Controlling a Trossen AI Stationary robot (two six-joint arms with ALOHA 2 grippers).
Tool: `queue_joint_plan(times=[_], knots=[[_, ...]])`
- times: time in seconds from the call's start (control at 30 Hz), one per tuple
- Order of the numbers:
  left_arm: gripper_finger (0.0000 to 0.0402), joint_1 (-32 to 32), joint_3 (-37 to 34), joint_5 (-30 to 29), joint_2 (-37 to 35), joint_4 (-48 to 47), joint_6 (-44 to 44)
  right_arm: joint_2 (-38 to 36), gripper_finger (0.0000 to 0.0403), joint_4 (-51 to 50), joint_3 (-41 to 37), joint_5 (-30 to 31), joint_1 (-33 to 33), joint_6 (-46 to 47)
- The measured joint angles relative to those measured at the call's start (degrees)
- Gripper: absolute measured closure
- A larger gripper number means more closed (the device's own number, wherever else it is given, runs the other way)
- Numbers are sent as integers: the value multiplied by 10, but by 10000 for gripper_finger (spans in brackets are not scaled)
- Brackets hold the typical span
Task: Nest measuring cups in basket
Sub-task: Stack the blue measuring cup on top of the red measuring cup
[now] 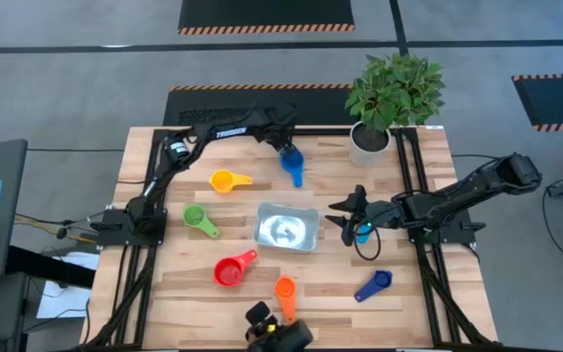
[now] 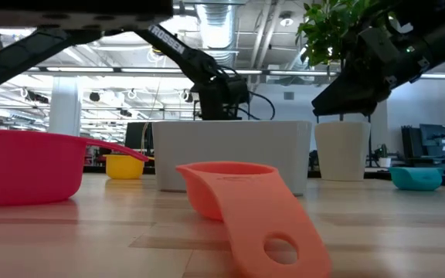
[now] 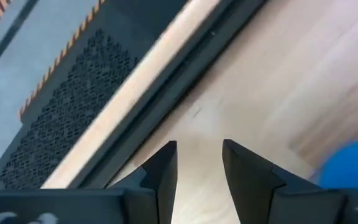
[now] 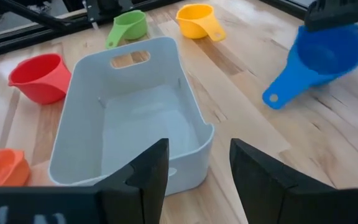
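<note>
The silvery basket (image 1: pixel 286 228) sits mid-table and holds no cup (image 4: pixel 129 118). My left gripper (image 1: pixel 286 149) is open at the far side of the blue cup (image 1: pixel 294 166), which rests on the table with its handle (image 4: pixel 277 96) pointing to the near edge. My right gripper (image 1: pixel 345 220) is open and hovers just right of the basket, fingers aimed at it. The light blue cup (image 1: pixel 364 233) lies under the right wrist. Yellow (image 1: pixel 223 181), green (image 1: pixel 195 217), red (image 1: pixel 228 271), orange (image 1: pixel 284 288) and dark blue (image 1: pixel 374 286) cups lie apart around the basket. My left gripper (image 4: pixel 334 12) stands from above at the blue cup's far rim (image 4: pixel 328 37). In the left wrist view bare table shows between the fingers and the cup (image 3: pixel 353 171) lies beside one finger. I cannot tell whether it touches the cup.
A potted plant in a white pot (image 1: pixel 369 142) stands at the far right corner. A black device (image 1: pixel 272 328) sits at the near edge. Dark frame rails (image 1: pixel 413 186) run along both sides of the table. Bare wood lies between the cups.
</note>
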Motion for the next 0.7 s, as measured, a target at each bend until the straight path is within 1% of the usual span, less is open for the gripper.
queue_joint_plan(times=[0.1, 0.17, 0.3, 0.4, 0.53, 0.7], knots=[[291, 0, 21, 0, 9, -38, 0, 0, 214, 0, 0, 0, 0, 0], [302, -3, 24, -3, 8, -44, 0, 0, 218, -1, 0, 0, 0, 0], [328, -9, 24, -2, -10, -55, 2, 0, 222, -1, 0, 0, 0, 0], [337, -19, 24, 7, -32, -48, 2, 0, 221, 0, 0, 0, 0, 2], [333, -39, 24, 26, -53, -17, 0, 0, 215, -1, 0, 0, 0, 4], [304, -78, 24, 68, -62, 34, 0, 0, 209, -1, 0, -1, 0, 4]])
